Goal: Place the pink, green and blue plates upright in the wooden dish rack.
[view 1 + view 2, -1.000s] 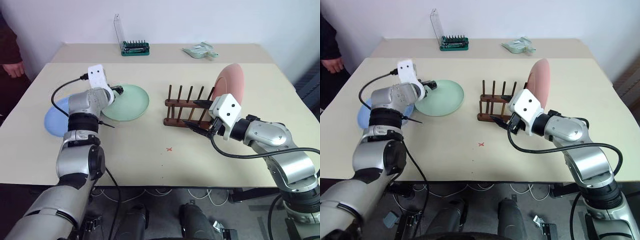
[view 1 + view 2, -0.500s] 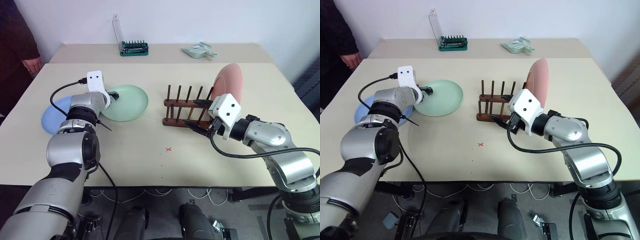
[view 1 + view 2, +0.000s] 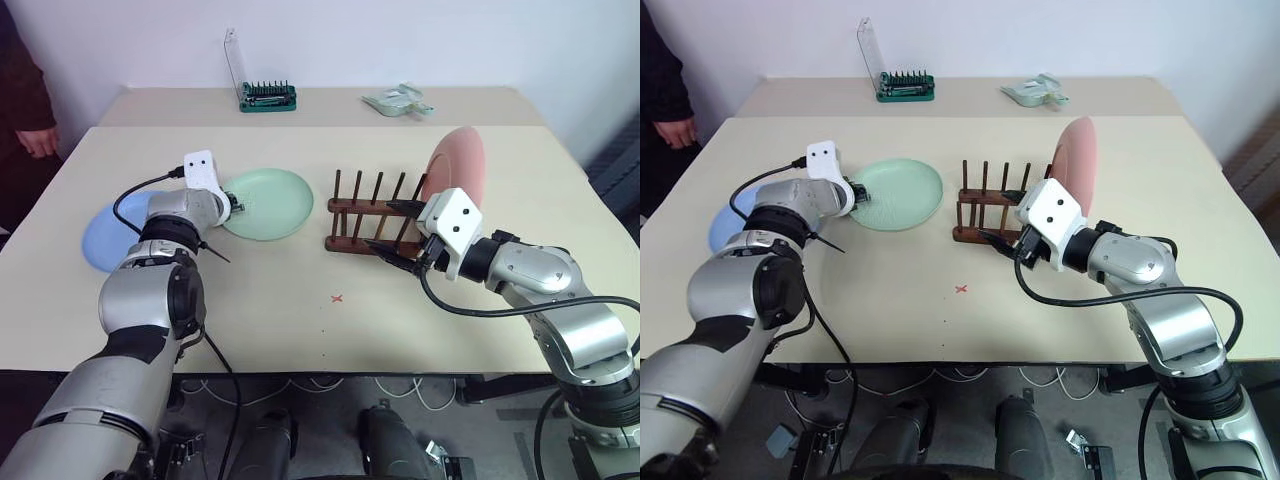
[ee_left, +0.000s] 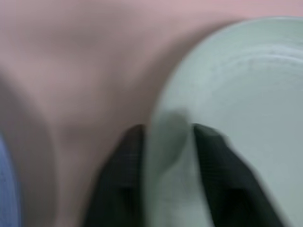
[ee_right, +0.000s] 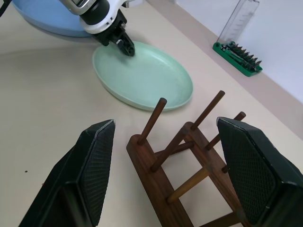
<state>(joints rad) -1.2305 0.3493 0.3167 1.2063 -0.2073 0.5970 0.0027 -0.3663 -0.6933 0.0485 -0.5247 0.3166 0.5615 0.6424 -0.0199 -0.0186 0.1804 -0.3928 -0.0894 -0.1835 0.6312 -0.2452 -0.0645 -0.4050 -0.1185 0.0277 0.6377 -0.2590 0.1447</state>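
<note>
I see my left tool (image 5: pixel 122 42) closing on the left rim of the green plate (image 3: pixel 266 203), which lies flat on the counter (image 3: pixel 300 290) left of the wooden dish rack (image 3: pixel 365 215). My right tool (image 3: pixel 392 232) hangs spread just in front of that rack, with the pink plate (image 3: pixel 455 160) upright at the rack's right end and the blue plate (image 3: pixel 105 232) flat to the left of the green 1.

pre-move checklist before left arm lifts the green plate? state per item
1. Left gripper on the green plate: ok, its fingers are closing on the left rim, one above and one below in the left wrist view.
2. Plate off the table: not ok, it lies flat.
3. Free slots in the wooden dish rack: ok, the pegs on its left stand bare.
4. Pink plate racked: ok, upright at the rack's right end.
5. Right gripper clear of the path: not ok, it hangs open at the rack's near side.
6. Blue plate: ok, flat on the table, behind the left arm.
</note>
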